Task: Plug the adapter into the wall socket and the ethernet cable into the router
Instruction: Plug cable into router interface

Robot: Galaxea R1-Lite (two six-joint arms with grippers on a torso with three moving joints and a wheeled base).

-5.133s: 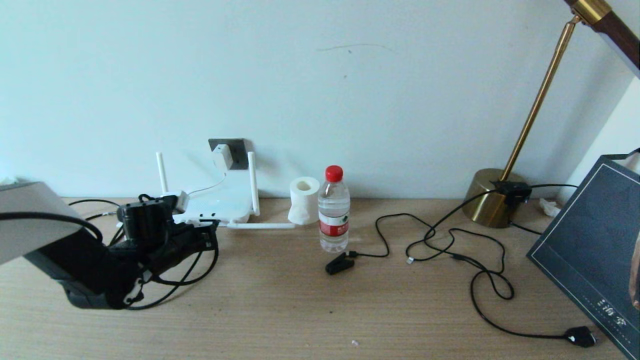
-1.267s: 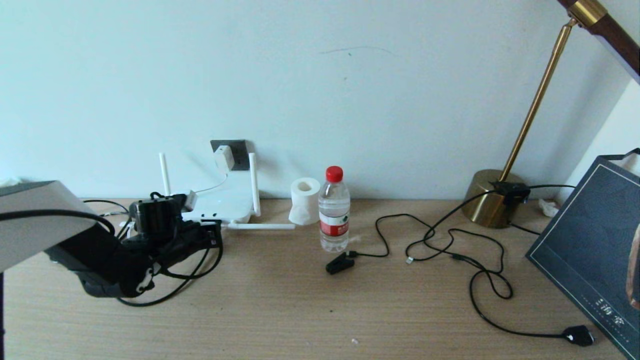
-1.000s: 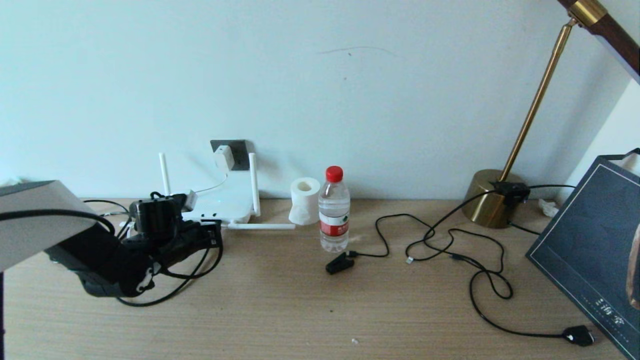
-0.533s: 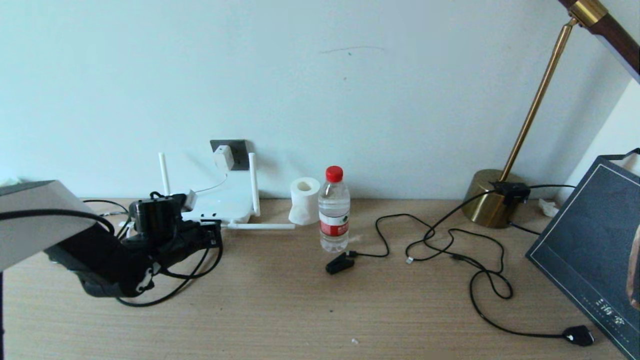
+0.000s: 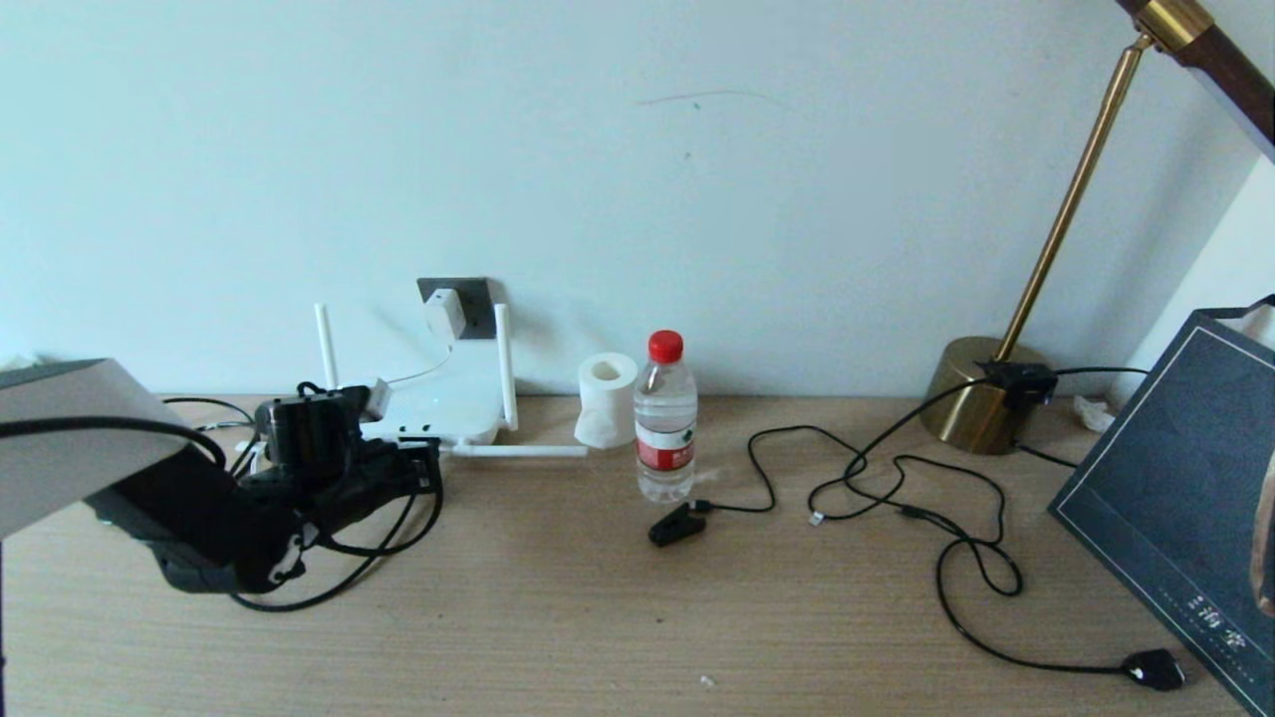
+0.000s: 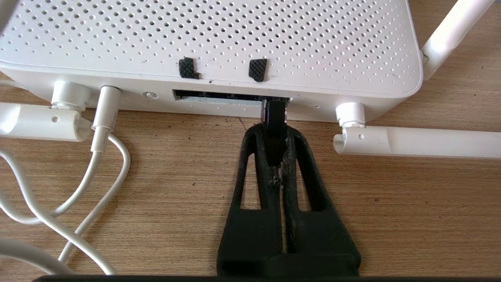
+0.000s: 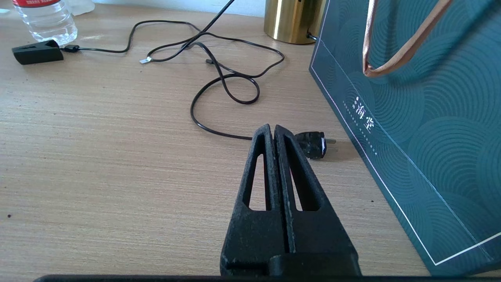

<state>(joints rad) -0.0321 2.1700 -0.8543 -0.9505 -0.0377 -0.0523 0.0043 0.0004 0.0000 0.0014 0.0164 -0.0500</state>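
The flat white perforated plastic router (image 6: 211,47) holds the black-booted ethernet cable (image 6: 275,115) in its dark port slot. Two antennas stand upright and two lie flat (four total). The left gripper (image 6: 275,133) pinches the ethernet cable's boot at the port. The small white square adapter (image 5: 443,313) sits in the dark grey wall socket (image 5: 476,299). The right gripper (image 7: 273,135) is clenched on nothing above the wooden desk (image 7: 98,156).

My head camera looks down at the desk (image 5: 618,617) and wall. My left wrist sits close on the router (image 6: 211,43) at ten o'clock; my right, seemingly lower, shares the bottle (image 5: 665,418).
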